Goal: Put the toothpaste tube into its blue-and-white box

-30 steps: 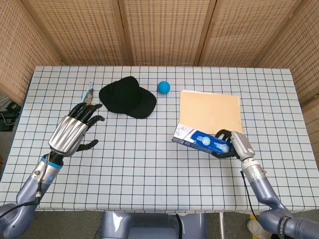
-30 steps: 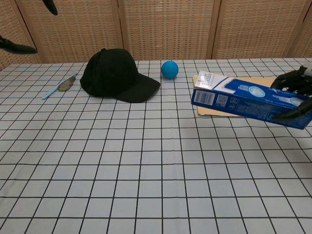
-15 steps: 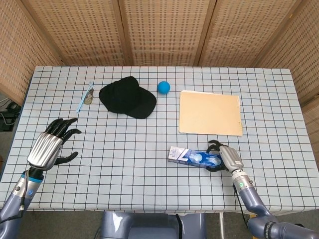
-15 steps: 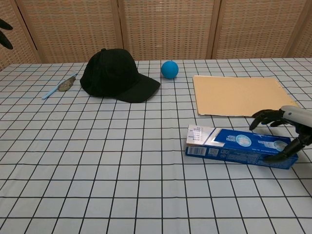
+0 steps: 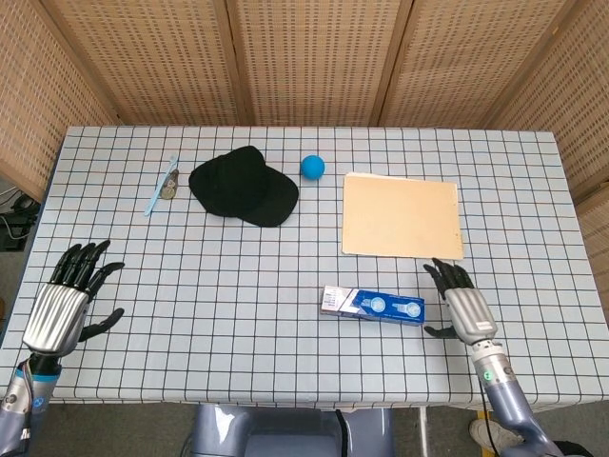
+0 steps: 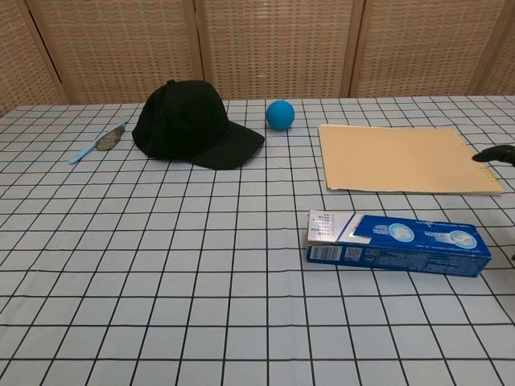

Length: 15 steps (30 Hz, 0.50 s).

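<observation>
From the head view, the box (image 5: 372, 306) lies flat on the table (image 5: 285, 343), its long axis running left to right, and the right hand (image 5: 459, 304) sits just beside its right end, fingers spread and apart from it, holding nothing. The left hand (image 5: 67, 295) is well apart at the far left edge, also spread and empty, so the right hand is much the nearer for any further move. No toothpaste tube shows loose anywhere (it may well be inside the box already, though the frames cannot confirm that). A second ago the right hand held the box up near the tan folder (image 5: 402, 215); half a second ago it was setting it down; now it has let go and drawn back, and the left hand has pulled back toward the robot. From the chest view, the box (image 6: 397, 244) rests with its flap end pointing left, and only dark fingertips (image 6: 492, 154) of the right hand show at the right edge, clear of it.
</observation>
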Each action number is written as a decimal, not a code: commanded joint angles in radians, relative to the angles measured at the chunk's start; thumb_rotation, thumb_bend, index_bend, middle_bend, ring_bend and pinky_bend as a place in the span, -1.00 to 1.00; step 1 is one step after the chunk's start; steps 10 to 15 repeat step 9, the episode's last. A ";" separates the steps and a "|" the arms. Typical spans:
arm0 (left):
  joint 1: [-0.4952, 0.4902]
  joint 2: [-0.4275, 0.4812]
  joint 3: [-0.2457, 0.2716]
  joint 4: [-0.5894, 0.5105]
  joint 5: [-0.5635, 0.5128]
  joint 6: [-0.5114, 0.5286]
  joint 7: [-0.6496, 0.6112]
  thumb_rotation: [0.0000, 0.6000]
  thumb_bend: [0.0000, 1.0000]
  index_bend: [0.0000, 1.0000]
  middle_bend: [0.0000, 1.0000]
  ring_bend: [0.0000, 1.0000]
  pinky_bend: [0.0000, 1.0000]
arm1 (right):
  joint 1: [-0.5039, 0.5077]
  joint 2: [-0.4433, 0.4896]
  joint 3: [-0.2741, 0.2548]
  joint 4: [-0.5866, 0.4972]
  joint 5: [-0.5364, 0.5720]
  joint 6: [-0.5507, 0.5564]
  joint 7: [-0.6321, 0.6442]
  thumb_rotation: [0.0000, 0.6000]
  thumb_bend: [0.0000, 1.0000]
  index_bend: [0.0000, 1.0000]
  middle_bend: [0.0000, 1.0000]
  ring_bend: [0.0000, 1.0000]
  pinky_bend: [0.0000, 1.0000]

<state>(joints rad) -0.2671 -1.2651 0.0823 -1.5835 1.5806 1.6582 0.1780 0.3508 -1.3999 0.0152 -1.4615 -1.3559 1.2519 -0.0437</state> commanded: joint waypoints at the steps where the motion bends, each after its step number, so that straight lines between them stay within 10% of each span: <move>1: 0.060 -0.039 0.030 0.059 -0.008 0.011 0.006 1.00 -0.62 -0.60 -0.97 -0.94 -0.96 | -0.077 0.050 -0.053 0.013 -0.088 0.126 -0.083 1.00 -0.70 -0.86 -1.00 -1.00 -1.00; 15: 0.123 -0.083 0.040 0.168 -0.013 0.001 -0.060 1.00 -0.63 -0.62 -1.00 -0.97 -0.96 | -0.149 0.064 -0.072 0.055 -0.143 0.223 -0.088 1.00 -0.70 -0.92 -1.00 -1.00 -1.00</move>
